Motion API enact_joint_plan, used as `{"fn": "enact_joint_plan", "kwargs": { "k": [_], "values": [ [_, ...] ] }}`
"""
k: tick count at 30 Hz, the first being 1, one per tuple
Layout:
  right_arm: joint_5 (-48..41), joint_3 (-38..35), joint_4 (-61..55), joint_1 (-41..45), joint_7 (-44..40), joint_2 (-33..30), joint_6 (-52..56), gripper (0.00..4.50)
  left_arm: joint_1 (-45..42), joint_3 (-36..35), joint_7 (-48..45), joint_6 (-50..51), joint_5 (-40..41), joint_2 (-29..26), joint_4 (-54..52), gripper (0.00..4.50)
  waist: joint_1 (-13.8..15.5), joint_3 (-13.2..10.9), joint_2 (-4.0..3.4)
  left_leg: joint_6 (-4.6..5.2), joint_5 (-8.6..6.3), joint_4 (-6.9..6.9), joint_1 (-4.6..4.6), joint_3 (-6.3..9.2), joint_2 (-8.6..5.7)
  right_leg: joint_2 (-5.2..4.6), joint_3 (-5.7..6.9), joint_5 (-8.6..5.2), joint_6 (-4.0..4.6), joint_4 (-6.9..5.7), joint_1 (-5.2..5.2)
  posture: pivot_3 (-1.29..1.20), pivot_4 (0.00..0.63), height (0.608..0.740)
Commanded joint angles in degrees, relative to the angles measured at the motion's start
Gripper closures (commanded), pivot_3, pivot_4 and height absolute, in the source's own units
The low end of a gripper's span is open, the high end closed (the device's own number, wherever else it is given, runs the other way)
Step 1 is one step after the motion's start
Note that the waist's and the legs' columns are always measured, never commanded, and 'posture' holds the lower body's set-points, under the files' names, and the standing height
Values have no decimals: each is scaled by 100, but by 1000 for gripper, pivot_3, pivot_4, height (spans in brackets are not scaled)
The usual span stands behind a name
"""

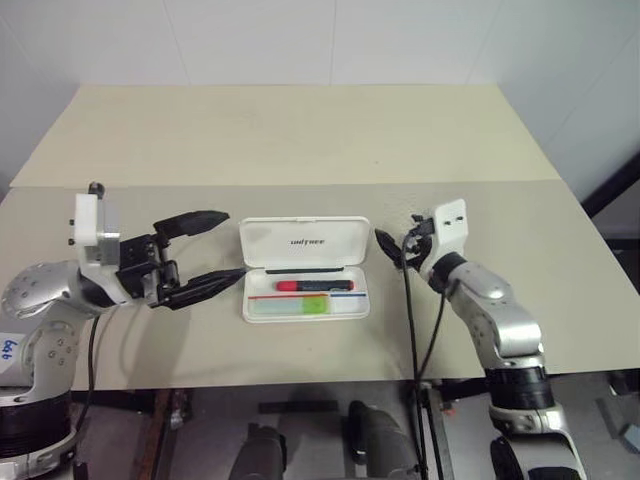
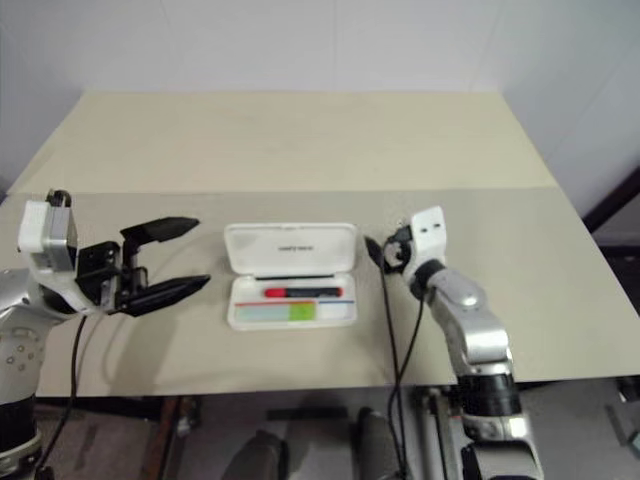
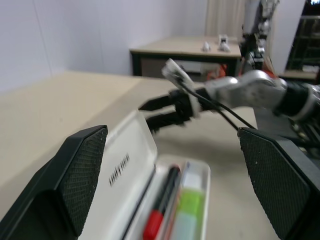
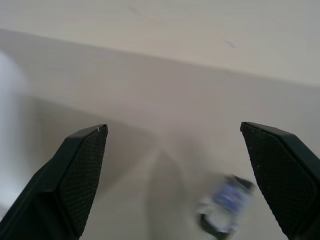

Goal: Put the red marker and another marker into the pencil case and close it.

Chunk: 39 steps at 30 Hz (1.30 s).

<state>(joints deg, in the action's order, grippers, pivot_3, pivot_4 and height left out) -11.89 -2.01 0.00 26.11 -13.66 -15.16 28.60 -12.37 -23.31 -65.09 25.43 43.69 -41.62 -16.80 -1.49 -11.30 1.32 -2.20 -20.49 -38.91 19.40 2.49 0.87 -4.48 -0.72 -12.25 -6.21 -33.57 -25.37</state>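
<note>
1. Left eye view: pencil case (image 1: 305,268) lies open at the middle of the desk (image 1: 300,140), lid tipped back toward 12 o'clock with lettering on it.
2. Red marker (image 1: 312,285) lies in the tray of the case, red cap toward 9 o'clock, barrel pointing to 3 o'clock.
3. Green highlighter (image 1: 300,304) lies in the same tray, just beside the marker on its 6 o'clock side, green cap toward 3 o'clock.
4. Left gripper (image 1: 207,250) sits at 9 o'clock of the case, fingers spread wide, nothing between them; lower fingertip near the case's edge, contact can't be told.
5. Right gripper (image 1: 390,245) sits at 3 o'clock of the case, just beside the lid. Right wrist view: fingers (image 4: 80,170) wide apart, empty, a small blue-and-white object on the desk between.
</note>
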Motion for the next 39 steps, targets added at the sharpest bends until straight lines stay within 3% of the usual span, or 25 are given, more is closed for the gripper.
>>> {"fn": "enact_joint_plan", "kwargs": {
  "k": [1,14,17,27,39],
  "values": [
    [185,-190,160,93,393,91,-81,0,13,-229,-82,-146,168,-136,-47,53,8,0,0,0,0,2,4,1,0,0,2,0,0,3,-2,0,150,740],
    [199,-258,16,-106,958,363,1082,0,75,-177,76,-152,147,-121,-260,53,-19,-1,-3,4,-2,10,-7,-7,4,2,0,-2,2,-2,-5,0,150,740],
    [213,-225,-102,-152,1023,412,1465,650,55,-129,136,-155,142,-95,-316,0,-12,1,-1,4,-2,11,-8,-6,5,2,1,-3,4,-4,-5,0,150,740],
    [277,-218,-298,181,1035,340,1718,4011,-66,-9,210,-216,142,-33,-318,0,-6,3,3,4,-2,8,-7,-4,4,1,2,-3,4,-1,-3,0,150,740],
    [-590,-396,-1673,649,-415,-265,1099,4095,-60,56,168,-214,244,70,-204,0,-28,-4,-9,5,-1,55,-8,-9,6,2,3,-5,2,15,-13,0,150,740]
  ]
}}
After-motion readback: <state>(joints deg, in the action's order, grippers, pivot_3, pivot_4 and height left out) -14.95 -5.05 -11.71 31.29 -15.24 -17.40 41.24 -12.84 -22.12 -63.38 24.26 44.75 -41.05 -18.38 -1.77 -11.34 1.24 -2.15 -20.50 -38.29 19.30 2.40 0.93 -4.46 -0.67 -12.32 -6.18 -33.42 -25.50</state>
